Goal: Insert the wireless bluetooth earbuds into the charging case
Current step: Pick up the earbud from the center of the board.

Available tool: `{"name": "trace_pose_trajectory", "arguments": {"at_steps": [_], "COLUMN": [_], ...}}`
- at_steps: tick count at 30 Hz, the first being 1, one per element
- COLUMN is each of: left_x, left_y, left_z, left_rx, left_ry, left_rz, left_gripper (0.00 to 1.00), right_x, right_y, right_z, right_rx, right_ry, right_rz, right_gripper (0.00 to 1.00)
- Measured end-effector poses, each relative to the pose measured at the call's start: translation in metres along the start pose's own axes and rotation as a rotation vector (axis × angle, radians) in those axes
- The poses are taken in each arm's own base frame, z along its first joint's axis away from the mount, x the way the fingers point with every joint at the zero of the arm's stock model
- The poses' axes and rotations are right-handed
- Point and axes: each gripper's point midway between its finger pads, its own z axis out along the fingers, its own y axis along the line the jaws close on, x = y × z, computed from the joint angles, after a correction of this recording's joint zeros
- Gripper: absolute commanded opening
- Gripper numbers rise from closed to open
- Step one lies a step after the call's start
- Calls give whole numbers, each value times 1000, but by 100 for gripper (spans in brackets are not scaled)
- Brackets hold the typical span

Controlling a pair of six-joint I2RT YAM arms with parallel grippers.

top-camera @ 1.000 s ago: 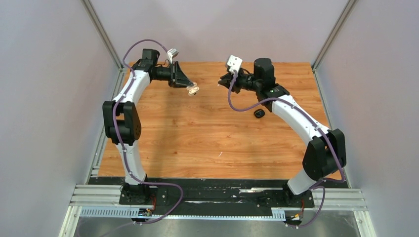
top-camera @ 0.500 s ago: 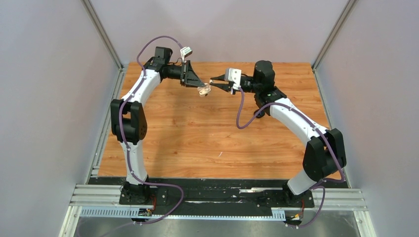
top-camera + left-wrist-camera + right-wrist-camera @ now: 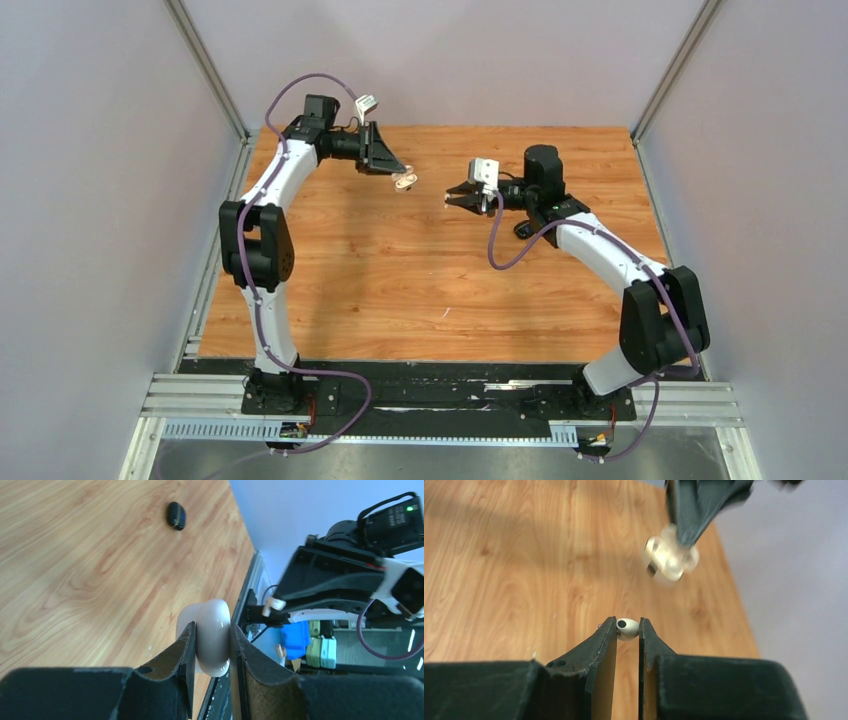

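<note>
My left gripper (image 3: 402, 180) is shut on the white charging case (image 3: 406, 182), held in the air over the back of the table. In the left wrist view the glossy case (image 3: 213, 615) sits pinched between both fingers (image 3: 182, 650). Its lid looks open in the right wrist view, where the case (image 3: 670, 560) is blurred. My right gripper (image 3: 448, 197) hangs a short way right of the case, apart from it, shut on one small white earbud (image 3: 629, 628) at its fingertips (image 3: 610, 630). That earbud (image 3: 273, 603) also shows in the left wrist view.
A black oval object (image 3: 523, 228) lies on the wooden table (image 3: 400, 290) at the back right, partly behind my right arm; it is also seen as a dark object (image 3: 176, 515) from the left wrist. Grey walls and metal rails (image 3: 440, 400) enclose the table.
The grippers came nearly together at the back middle half a second ago. Now they are apart: the right one has drawn back to the right and nearer, the left slightly left.
</note>
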Motion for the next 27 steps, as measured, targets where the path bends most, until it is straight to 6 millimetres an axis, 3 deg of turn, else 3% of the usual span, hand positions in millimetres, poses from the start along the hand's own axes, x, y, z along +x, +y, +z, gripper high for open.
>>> {"name": "trace_pose_trajectory", "arguments": {"at_steps": [6,9,12,17,27], "left_x": [0,1,2,4,5], "left_y": [20,24,25,28,31], "left_z": [-12,-14,-14,-15,-16], "left_rx": [-88,-104,-114,-118,-123], "left_ry": [-21,-21,-20,-18,-19], "left_rz": [-19,-29,-32,-35,-42], "left_gripper": [0,0,0,0,0], "right_x": [95,141,169,181,200], "right_y": [38,66,91,114,127], "right_z": [-11,-12,-10,4,26], "right_rx": [-73,-133,-188,-260,-333], "right_ry": [172,249,303,355,425], "right_rz": [227,344,401,372,305], "right_gripper": [0,0,2,5,10]}}
